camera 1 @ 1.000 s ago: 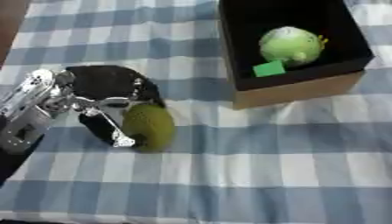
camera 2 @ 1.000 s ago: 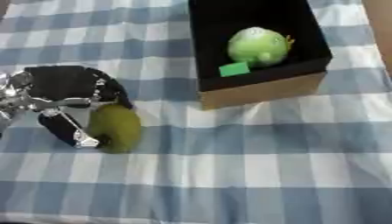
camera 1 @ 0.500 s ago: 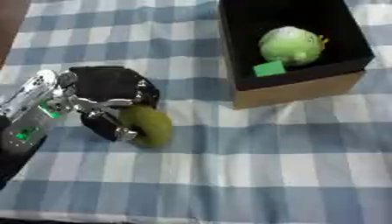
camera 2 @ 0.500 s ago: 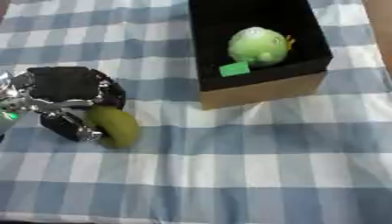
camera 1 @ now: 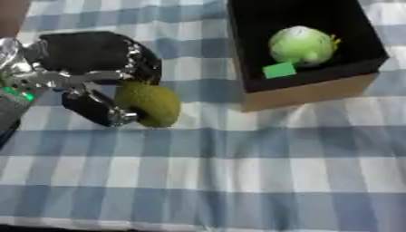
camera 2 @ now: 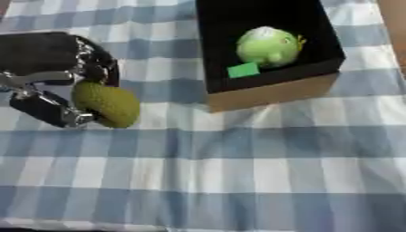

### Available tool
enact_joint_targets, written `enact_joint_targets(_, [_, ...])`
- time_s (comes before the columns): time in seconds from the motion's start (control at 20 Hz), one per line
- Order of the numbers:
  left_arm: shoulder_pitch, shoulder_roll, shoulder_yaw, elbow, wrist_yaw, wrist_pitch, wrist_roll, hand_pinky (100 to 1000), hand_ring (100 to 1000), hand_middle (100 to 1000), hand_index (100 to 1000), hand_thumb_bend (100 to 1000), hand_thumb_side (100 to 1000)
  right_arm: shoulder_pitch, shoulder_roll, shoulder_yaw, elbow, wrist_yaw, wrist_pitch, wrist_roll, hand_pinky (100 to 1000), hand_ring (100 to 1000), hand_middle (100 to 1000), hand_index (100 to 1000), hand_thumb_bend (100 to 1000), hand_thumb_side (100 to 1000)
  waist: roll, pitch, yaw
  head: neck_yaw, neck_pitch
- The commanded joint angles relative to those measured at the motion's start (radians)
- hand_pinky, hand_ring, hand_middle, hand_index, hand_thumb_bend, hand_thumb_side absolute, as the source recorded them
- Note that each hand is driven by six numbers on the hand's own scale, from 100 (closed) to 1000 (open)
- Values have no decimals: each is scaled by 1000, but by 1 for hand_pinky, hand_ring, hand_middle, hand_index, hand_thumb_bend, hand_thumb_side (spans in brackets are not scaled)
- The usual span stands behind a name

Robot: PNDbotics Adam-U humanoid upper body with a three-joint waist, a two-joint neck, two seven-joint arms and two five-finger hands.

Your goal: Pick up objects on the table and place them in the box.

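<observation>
Your left hand (camera 1: 87, 68) comes in from the left side and is the only hand in view; your right hand does not show in either eye. Its fingers and thumb are curled round one olive-green, rough-skinned fruit (camera 1: 148, 103), which sits at the hand's lower right, pinched between the dark fingers (camera 1: 141, 61) above it and the thumb (camera 1: 95, 106) just to its left. You can see the fruit touching both. It is lifted clear of the cloth.

To the right of your hand, near but apart from it, stands one box (camera 1: 309, 94), black inside with a tan cardboard outer wall facing you. Inside it you have two things: one round pale-green plush toy (camera 2: 269, 45) near the middle of the box, and one small flat green square (camera 2: 244, 70) lying just below and left of the toy, close to the near wall.

The box rests on one blue-and-white checked tablecloth (camera 1: 238, 181). Below and to the right of your hand the cloth carries nothing but its checks. So you count one fruit in hand and two green items in the box.
</observation>
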Motion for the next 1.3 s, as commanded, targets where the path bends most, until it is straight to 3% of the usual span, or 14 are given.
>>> enact_joint_targets(0.05, [-71, -5, 46, -15, 50, 11, 24, 679, 674, 583, 620, 100, 245, 1, -27, -8, -10, 2, 1, -5, 961, 1000, 383, 944, 100, 470, -6, -43, 2, -6, -2])
enact_joint_targets(0.35, [-240, -165, 92, 171, 64, -9, 52, 701, 673, 589, 638, 100, 252, 2, -26, -6, -10, 0, 3, -7, 961, 1000, 385, 944, 100, 470, -5, -50, -8, -5, -12])
enact_joint_targets(0.7, [-402, -383, 168, 496, 20, -125, 28, 696, 670, 586, 643, 100, 261, -12, -17, -1, -10, -13, 6, 0, 961, 1000, 387, 945, 100, 470, -9, -47, -32, 8, -32])
enact_joint_targets(0.95, [-459, -507, 250, 660, -114, -165, 109, 695, 670, 585, 640, 100, 265, -24, -13, 5, -10, -25, 8, 8, 961, 1000, 389, 945, 100, 470, -12, -42, -49, 29, -41])
enact_joint_targets(1.3, [-483, -597, 310, 827, -391, -204, 287, 698, 674, 588, 635, 100, 260, -38, -9, 10, -10, -41, 10, 21, 961, 1000, 390, 945, 100, 470, -14, -38, -64, 45, -53])
